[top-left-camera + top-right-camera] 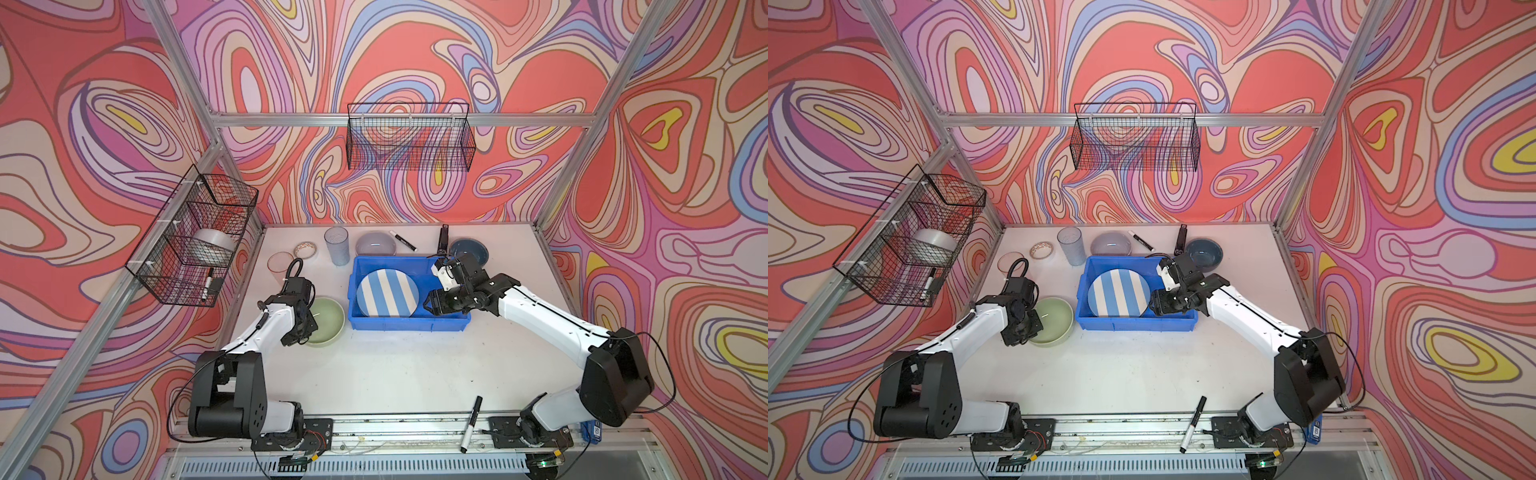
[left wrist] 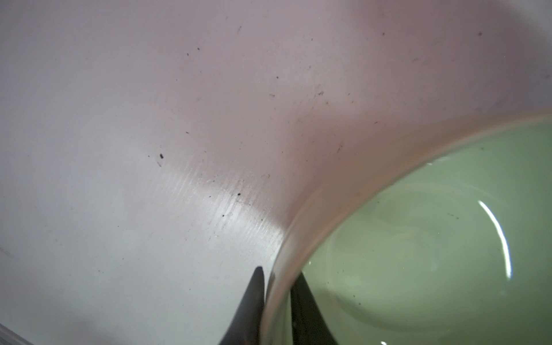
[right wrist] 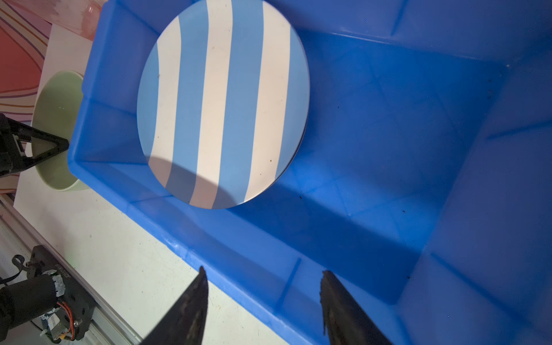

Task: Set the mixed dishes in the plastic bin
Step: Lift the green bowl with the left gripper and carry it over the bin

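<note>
Green bowl [image 1: 328, 322] on scuffed white table [image 1: 395, 374], just left of blue bin [image 1: 411, 325]; swirly red-purple walls [image 1: 415, 62] all round. Left arm bent over it, left claw [image 2: 279, 271] clamped on bowl rim, 1 finger in, 1 out. Right arm low, right claw [image 3: 264, 269] apart & empty over bin's near wall. Striped plate [image 1: 388, 293] in bin, left half.

In blue bin [image 1: 411, 323], striped plate [image 1: 388, 294]; left gripper [image 1: 305, 337] at green bowl [image 1: 331, 319] rim (fingertips hidden); right gripper [image 1: 429, 307] over bin edge.
</note>
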